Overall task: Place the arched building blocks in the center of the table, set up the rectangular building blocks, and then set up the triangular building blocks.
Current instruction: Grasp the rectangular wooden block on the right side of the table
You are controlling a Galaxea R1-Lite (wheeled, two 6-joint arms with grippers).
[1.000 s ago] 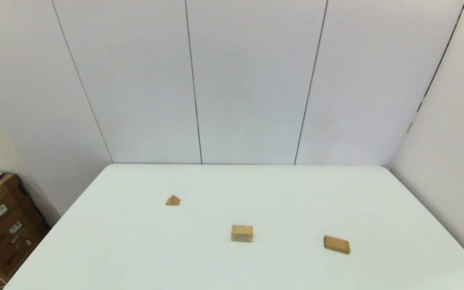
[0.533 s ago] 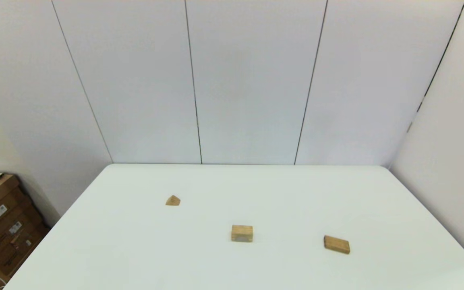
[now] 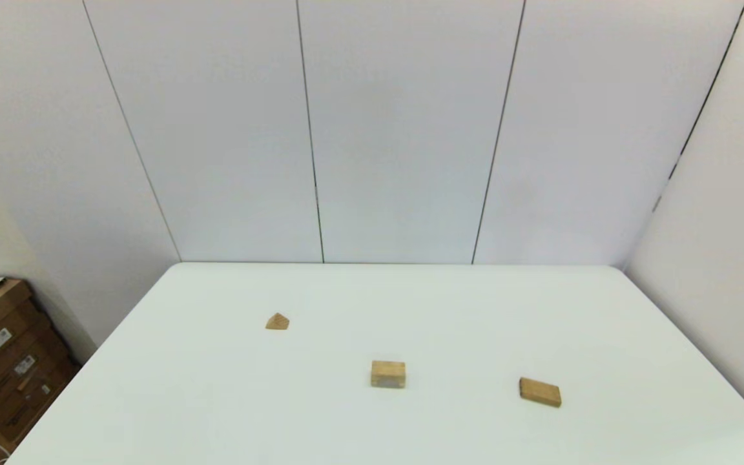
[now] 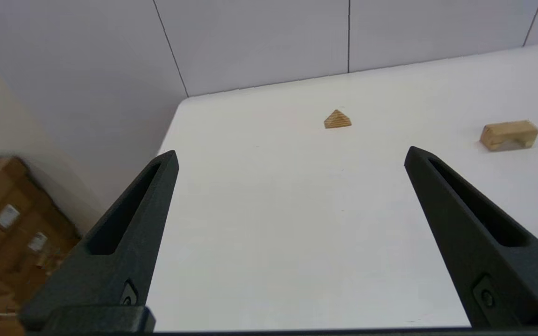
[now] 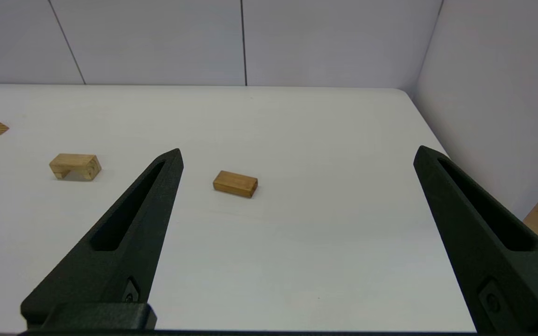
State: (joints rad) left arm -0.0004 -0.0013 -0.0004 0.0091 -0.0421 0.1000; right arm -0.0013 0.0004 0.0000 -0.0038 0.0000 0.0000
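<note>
Arched block (image 3: 388, 374): on the table (image 3: 411, 303), roughly mid-width and toward the near side, hollow down against the surface; standing alone, nothing touching it.
Rectangular block (image 3: 540, 392): lying flat on its broad face, well apart to the right of the arched block, turned slightly askew.
Triangular block (image 3: 277, 321): peak up, farther back and to the left, well apart from the other two.
Left gripper (image 4: 292, 154): parked off the near-left side of the table, out of the head view; fingers spread wide, holding nothing; triangular block ahead, between the finger lines but far off.
Right gripper (image 5: 297, 151): parked off the near-right side, also out of the head view; fingers spread wide, empty; rectangular block ahead, far off.
Done so far: arched block looks close to the middle already, though perhaps short of true centre; hard to call settled.
Left to do: rectangular and triangular blocks both untouched where they lie, no stacking or arranging begun.
Likely stage: very start, or just past the first placement.
</note>
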